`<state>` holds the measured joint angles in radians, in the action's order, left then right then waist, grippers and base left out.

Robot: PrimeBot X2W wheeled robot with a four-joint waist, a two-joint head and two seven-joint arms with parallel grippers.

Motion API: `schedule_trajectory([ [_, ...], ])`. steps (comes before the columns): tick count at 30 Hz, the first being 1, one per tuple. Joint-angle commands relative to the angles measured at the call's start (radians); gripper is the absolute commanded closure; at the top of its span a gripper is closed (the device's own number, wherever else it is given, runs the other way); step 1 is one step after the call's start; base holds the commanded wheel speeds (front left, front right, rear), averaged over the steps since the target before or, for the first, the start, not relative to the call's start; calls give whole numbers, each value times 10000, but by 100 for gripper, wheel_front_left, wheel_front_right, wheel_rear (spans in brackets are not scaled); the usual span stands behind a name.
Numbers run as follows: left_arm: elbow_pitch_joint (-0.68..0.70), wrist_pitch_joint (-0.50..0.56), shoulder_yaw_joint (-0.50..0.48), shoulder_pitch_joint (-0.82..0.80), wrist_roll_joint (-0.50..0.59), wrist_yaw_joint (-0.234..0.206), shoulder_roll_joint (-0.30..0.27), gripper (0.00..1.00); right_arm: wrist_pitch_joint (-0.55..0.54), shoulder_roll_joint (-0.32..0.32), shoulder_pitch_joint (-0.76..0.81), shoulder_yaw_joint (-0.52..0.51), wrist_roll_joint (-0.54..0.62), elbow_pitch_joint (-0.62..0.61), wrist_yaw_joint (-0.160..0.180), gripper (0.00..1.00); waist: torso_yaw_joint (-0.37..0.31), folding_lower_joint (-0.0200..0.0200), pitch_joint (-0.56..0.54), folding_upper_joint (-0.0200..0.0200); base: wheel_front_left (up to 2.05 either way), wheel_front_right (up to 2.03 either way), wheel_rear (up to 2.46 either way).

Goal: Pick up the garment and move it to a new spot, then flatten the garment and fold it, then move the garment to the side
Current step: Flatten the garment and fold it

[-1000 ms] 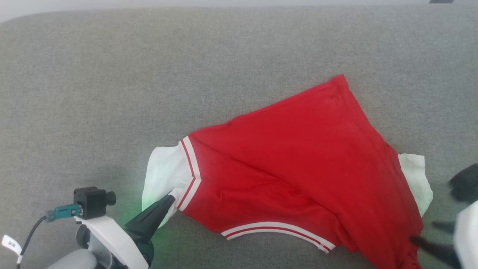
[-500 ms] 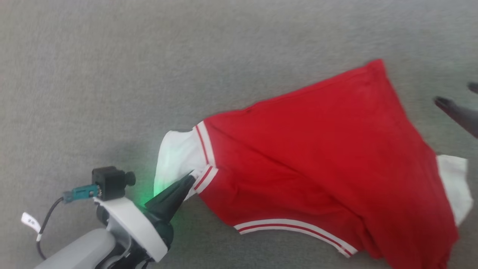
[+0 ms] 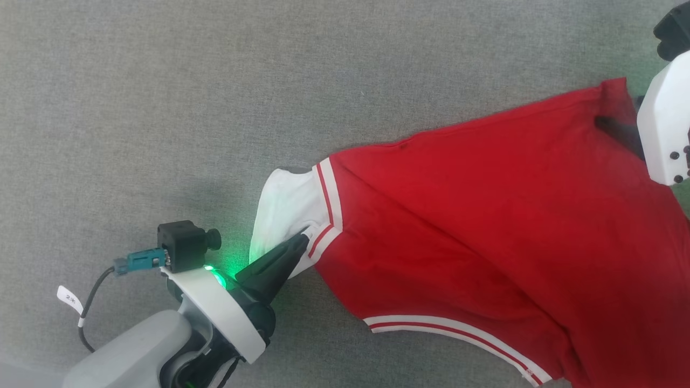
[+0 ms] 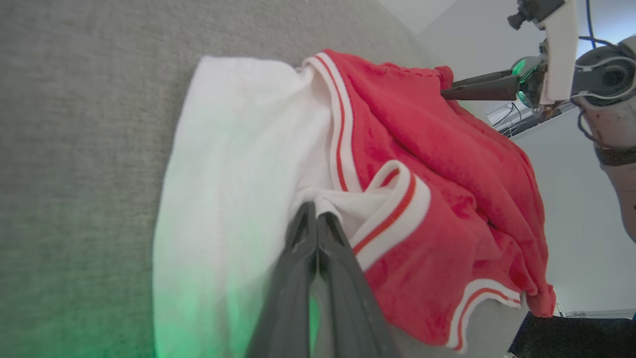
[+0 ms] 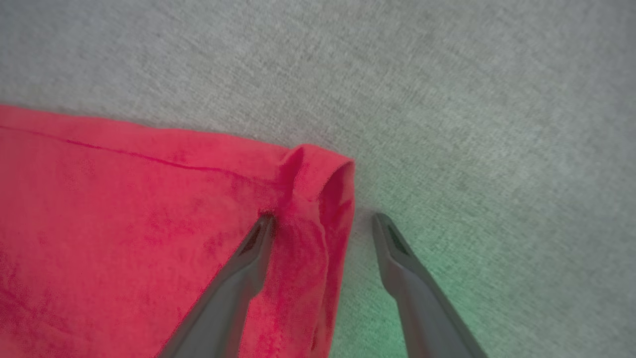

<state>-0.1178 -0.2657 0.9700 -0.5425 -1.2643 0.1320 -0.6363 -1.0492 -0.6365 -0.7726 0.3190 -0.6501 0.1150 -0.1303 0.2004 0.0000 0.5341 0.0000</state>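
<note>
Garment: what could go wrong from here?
The right gripper is open astride the red corner of the garment, close to its edge; closing could miss it or catch one layer. The left gripper pinches a small fold of the white panel, so a pull might slip it free.

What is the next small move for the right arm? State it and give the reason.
Probably close the right jaws on the red corner of the garment. They stand open astride that corner, one finger over the fabric, the other over the grey surface, while the left jaws are shut on the white panel.
</note>
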Motion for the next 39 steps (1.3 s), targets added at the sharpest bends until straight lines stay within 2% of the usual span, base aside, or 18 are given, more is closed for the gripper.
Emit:
schedule_trajectory([
  [1,-251,29,87,43,-79,-38,58,100,-101,128,330,429,-230,375,-6,73,-11,0,-39,0,0,0,0],
  [2,-269,29,68,60,-94,-38,66,100,6,123,310,460,-302,443,-6,100,-30,0,-70,0,0,0,0],
  [9,-542,18,-531,-175,292,-38,-132,100,1071,156,-157,-139,-623,873,4,100,-262,0,-449,0,0,0,0],
  [13,-584,18,-795,-645,591,-27,-51,100,1455,360,-417,-620,-840,1073,3,100,-384,0,-600,0,0,0,0],
  [17,-741,45,-981,-1756,336,-29,-283,100,2104,778,-994,-1501,-880,1532,3,100,-691,0,-676,0,0,0,0],
  [23,-1478,709,-1646,-4532,-898,-27,-196,100,3493,1611,-2876,-2894,78,2884,-5,100,-1236,0,-400,0,0,0,0],
  [29,-3652,1104,-2581,-8114,-1319,-27,428,100,5223,2296,-5274,-3856,1773,4431,-3,100,-1783,0,245,0,0,0,0],
  [35,-5464,589,-3415,-11324,-1186,-35,868,100,7367,2852,-7408,-4860,2815,5654,6,100,-2178,0,586,0,0,0,0],
  [39,-5726,328,-3764,-12219,-1438,-38,930,100,8079,2870,-8033,-5150,3077,6334,10,100,-2211,0,569,0,0,0,0],
])
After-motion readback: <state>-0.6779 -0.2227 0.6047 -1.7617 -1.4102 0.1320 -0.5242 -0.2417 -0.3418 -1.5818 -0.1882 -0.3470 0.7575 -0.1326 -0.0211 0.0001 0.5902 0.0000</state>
